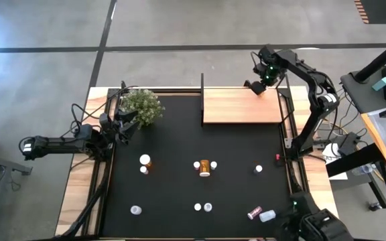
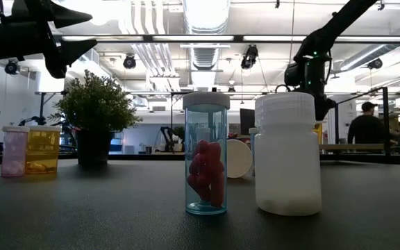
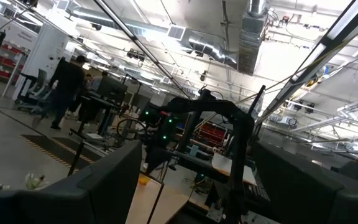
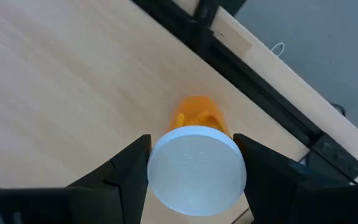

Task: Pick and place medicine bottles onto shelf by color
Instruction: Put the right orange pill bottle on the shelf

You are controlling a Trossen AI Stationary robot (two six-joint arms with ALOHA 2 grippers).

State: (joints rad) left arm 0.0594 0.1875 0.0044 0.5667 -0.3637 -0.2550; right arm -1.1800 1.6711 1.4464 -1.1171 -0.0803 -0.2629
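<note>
My right gripper [image 1: 254, 87] hangs over the far right corner of the shelf [image 1: 240, 107], a light wooden board in a black frame. It is shut on an orange medicine bottle [image 4: 197, 115] with a white cap. My left gripper [image 1: 122, 124] waits open at the table's left edge beside the plant. Several more medicine bottles lie scattered on the black mat. Among them are an orange one [image 1: 205, 167] in the middle, and a maroon one [image 1: 254, 213] and a white one [image 1: 267, 215] near the front right. My right gripper pinches the bottle's white cap [image 4: 196, 171] between its two fingers [image 4: 126, 165], one on each side of the cap. The fingers come from above, pointing steeply down. The bottle hangs upright below them over the board; whether its bottom touches the board I cannot tell.
A potted green plant [image 1: 141, 106] stands at the mat's far left corner, close to my left gripper. The shelf's black posts and frame [image 4: 253, 93] run beside the held bottle. In the low view a clear bottle of red pills [image 2: 206, 154] and a white bottle [image 2: 287, 154] stand close.
</note>
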